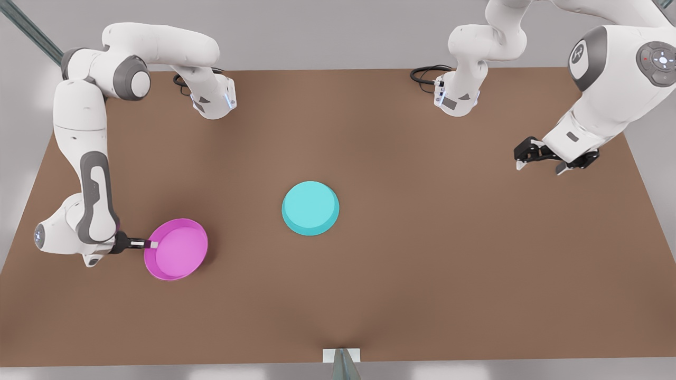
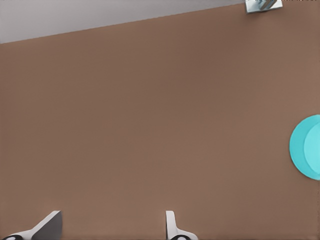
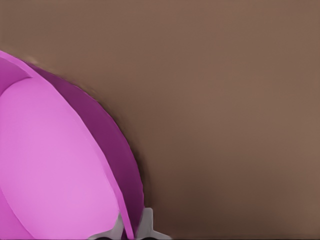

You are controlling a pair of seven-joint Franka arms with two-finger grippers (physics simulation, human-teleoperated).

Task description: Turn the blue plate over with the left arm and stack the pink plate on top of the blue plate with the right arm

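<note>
Now the right gripper (image 1: pixel 151 244) pinches the pink plate (image 1: pixel 177 249) by its rim, the lift onto the flipped blue plate (image 1: pixel 310 207) seemingly next, while the left gripper (image 1: pixel 540 164) waits, spread wide.

A robot test bench in a bare lab-like room, drawn by a simulator. A plain brown counter (image 1: pixel 422 264) fills the scene, with flat grey walls behind it. Two white jointed arms (image 1: pixel 84 153) (image 1: pixel 612 89) are mounted at its far edge, black cables (image 1: pixel 425 74) coiled by their bases. Metal frame struts (image 1: pixel 31 31) cross a corner, and a small bracket (image 1: pixel 341 356) sits at the near edge.
</note>
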